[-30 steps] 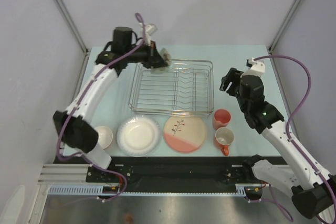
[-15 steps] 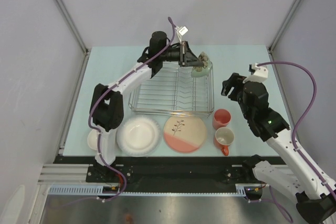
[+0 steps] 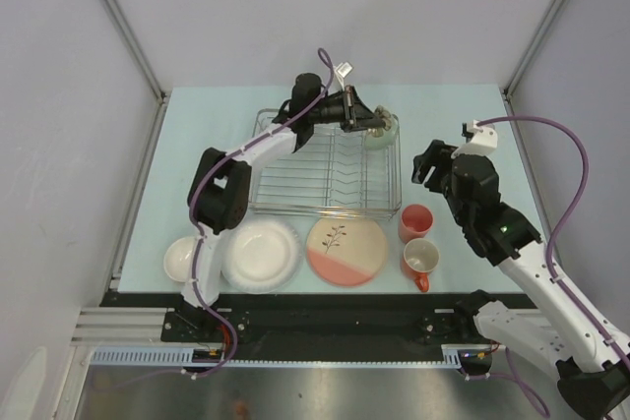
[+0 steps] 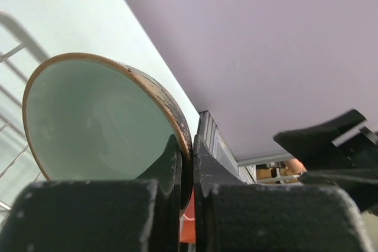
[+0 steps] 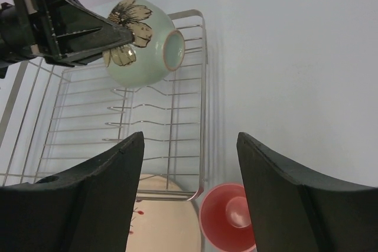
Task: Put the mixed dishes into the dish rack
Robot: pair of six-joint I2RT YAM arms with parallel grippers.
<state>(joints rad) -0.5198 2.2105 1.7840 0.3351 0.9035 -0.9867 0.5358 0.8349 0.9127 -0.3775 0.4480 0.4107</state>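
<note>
Left pincer (image 3: 371,125) swung right, clamped on green bowl (image 5: 139,42) above rack (image 3: 325,210)

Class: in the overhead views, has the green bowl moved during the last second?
Yes. The green bowl, in the left pincer, went right along the dish rack's far rim, from left of the middle to right corner.

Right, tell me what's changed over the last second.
The left gripper, shut on the pale green flowered bowl, carried it rightward along the dish rack's far edge, from left of the middle to the far-right corner. Nothing was let go. The right gripper stayed open near the pink cup, barely shifting. The white plate, cream plate, orange mug and small white bowl kept their places.
</note>
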